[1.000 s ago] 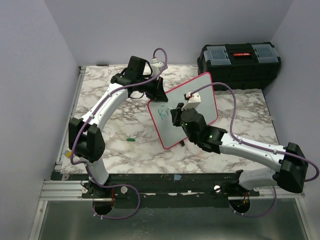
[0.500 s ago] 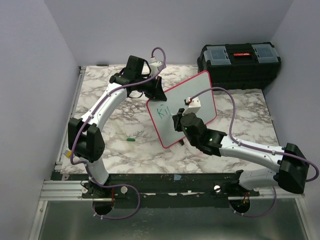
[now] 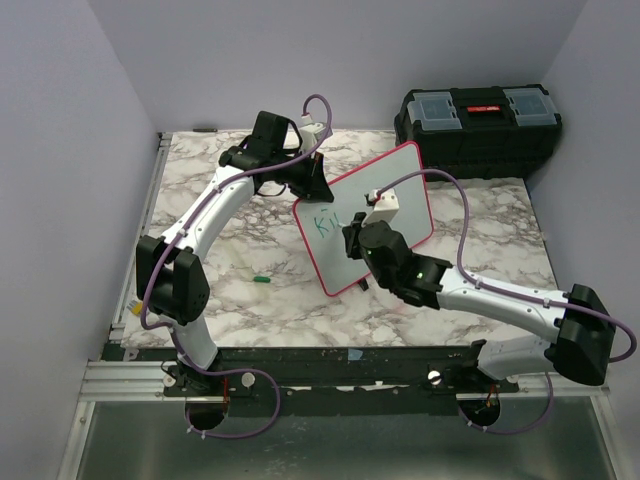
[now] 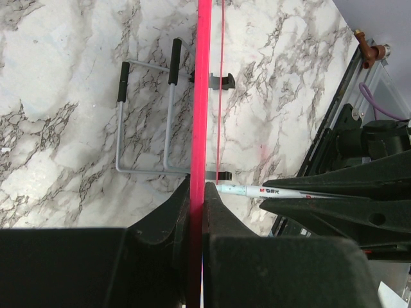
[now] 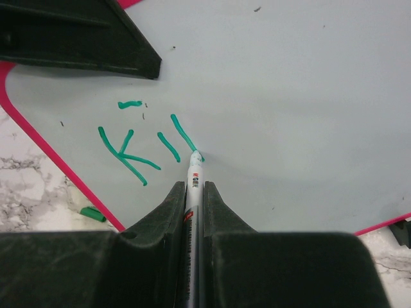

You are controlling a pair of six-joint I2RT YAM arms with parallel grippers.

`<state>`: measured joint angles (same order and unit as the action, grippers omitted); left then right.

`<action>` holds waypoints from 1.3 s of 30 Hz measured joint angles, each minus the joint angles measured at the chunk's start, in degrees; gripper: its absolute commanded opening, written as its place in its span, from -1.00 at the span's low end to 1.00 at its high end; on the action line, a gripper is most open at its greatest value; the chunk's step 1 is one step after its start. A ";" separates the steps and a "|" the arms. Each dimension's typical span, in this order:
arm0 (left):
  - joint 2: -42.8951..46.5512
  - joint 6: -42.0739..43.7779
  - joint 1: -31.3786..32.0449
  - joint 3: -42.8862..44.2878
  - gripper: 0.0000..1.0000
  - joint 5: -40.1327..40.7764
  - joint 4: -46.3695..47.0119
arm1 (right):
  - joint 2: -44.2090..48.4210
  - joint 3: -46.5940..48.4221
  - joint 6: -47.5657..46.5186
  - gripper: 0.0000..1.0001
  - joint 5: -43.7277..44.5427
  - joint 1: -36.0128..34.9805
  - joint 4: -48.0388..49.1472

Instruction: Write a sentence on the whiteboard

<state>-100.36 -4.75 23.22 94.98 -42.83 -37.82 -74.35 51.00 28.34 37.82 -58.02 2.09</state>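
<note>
The whiteboard [image 3: 385,190], white with a red-pink rim, stands tilted on the marble table. My left gripper [image 3: 310,185] is shut on its upper left rim [image 4: 200,96], seen edge-on in the left wrist view. My right gripper [image 3: 352,238] is shut on a white marker [image 5: 194,192] whose tip touches the board face [image 5: 289,96]. Green lettering [image 5: 144,144] reads "K", a dotted "i" and one further stroke ending at the tip. It shows small in the top view [image 3: 324,222]. The marker also shows in the left wrist view [image 4: 270,190].
A black toolbox [image 3: 478,125] stands at the back right. A green marker cap [image 3: 261,279] lies on the table left of the board, also in the right wrist view [image 5: 92,213]. A wire stand [image 4: 144,115] sits behind the board. The table's left rail [image 3: 150,200] runs along the edge.
</note>
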 measured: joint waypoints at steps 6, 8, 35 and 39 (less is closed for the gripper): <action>0.00 0.00 0.00 0.00 -1.00 0.02 0.00 | -1.18 2.62 -1.03 -0.99 0.04 0.00 -0.09; 0.00 0.00 0.00 0.02 -1.00 0.07 0.00 | -1.53 3.34 -1.40 -0.99 0.09 0.00 -0.11; 0.07 -0.02 0.07 0.02 -1.00 0.20 0.00 | -2.29 4.42 0.26 -0.99 4.70 0.28 -2.14; 0.07 -0.02 0.07 0.00 -1.00 0.20 0.00 | -1.64 3.15 1.01 -0.99 4.68 0.28 -2.69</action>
<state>-100.29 -4.78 23.29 94.98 -42.63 -37.82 -75.99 54.15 29.34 42.50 -57.74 -0.60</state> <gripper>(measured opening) 0.078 0.136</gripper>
